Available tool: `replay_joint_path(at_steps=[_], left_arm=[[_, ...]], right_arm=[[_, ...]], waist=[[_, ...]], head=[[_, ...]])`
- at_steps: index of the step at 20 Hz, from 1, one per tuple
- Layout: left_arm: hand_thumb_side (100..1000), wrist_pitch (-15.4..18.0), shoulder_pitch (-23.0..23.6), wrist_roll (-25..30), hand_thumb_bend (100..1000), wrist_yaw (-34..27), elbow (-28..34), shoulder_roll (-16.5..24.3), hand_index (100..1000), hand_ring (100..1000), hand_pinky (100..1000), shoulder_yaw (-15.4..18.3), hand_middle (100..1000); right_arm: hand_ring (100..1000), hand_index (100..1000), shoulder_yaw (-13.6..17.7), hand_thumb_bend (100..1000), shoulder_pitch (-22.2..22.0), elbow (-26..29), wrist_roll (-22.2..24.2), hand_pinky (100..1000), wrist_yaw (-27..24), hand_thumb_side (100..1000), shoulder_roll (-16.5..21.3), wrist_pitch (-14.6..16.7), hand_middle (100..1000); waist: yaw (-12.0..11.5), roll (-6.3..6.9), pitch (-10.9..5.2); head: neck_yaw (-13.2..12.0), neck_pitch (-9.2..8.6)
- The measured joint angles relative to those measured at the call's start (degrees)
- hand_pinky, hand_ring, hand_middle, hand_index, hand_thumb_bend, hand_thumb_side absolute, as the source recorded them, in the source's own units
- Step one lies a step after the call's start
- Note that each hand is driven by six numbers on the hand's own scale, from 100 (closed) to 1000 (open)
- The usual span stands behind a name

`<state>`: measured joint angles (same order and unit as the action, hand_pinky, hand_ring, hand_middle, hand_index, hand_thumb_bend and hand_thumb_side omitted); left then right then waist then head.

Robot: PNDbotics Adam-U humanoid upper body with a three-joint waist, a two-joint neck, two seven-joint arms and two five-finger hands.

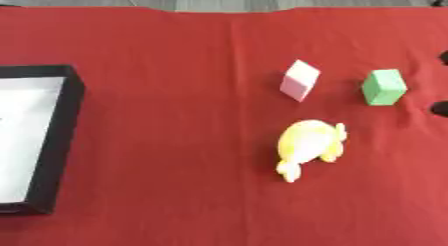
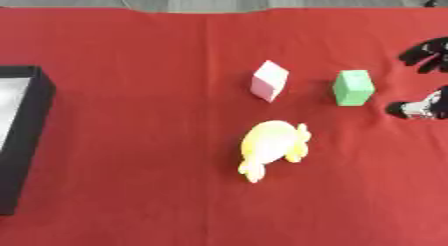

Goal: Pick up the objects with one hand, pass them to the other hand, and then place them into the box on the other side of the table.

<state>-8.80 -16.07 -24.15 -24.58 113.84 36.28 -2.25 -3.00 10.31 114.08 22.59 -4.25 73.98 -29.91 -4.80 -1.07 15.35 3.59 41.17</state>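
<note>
Three objects lie on the red tablecloth right of centre: a pale pink block (image 1: 299, 80), a green block (image 1: 383, 87) to its right, and a yellow soft toy (image 1: 308, 146) nearer the front. My right hand (image 2: 426, 57) enters at the right edge, just right of the green block and apart from it, with its fingers spread open and nothing in them. A black box with a white inside (image 1: 54, 140) stands at the left edge. My left hand shows in neither view.
The red cloth (image 1: 175, 65) covers the whole table, with a grey floor strip beyond its far edge. Between the box and the three objects only bare cloth shows.
</note>
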Motion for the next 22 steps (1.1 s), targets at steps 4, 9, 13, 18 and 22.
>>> replay_joint_path(at_steps=[4, 9, 13, 18, 22], left_arm=[[639, -0.1, -0.1, 0.0, 100, 0.0, 0.0, 0.0, 718, 851, 822, -0.1, 579], [639, -0.2, -0.2, 0.1, 100, 0.0, 0.0, 0.0, 718, 851, 822, -0.1, 579], [642, -0.2, -0.7, 0.1, 100, 0.0, 0.0, 0.0, 717, 852, 822, -0.4, 580], [640, -0.1, -1.4, 0.2, 100, 0.3, 0.0, 0.0, 717, 852, 823, -0.4, 579], [646, -0.1, -1.6, 0.3, 100, 0.4, 0.0, 0.0, 717, 852, 823, -0.4, 579]], right_arm=[[907, 917, -0.8, 491, 1.5, 0.0, 0.4, 960, 0.4, 211, 0.1, -1.3, 885], [907, 917, -1.4, 491, 2.3, 0.0, 0.7, 960, 0.6, 211, 0.1, -2.0, 885], [909, 914, -1.4, 476, 2.9, 0.0, 0.6, 963, 0.9, 158, 0.1, -2.3, 886], [914, 916, -1.7, 456, 3.9, 0.0, 0.6, 965, 1.5, 121, -0.1, -2.4, 891], [917, 918, -1.8, 451, 4.9, 0.0, 0.8, 966, 2.3, 113, -0.3, -2.3, 893]], waist=[[-0.3, -0.01, 0.0], [-0.4, -0.01, 0.0], [-0.7, -0.01, 0.09], [-1.3, -0.01, 1.07], [-1.7, -0.01, 1.98]], head=[[0.3, -0.07], [0.8, -0.39], [1.9, -0.79], [3.3, -1.6], [3.8, -2.11]])
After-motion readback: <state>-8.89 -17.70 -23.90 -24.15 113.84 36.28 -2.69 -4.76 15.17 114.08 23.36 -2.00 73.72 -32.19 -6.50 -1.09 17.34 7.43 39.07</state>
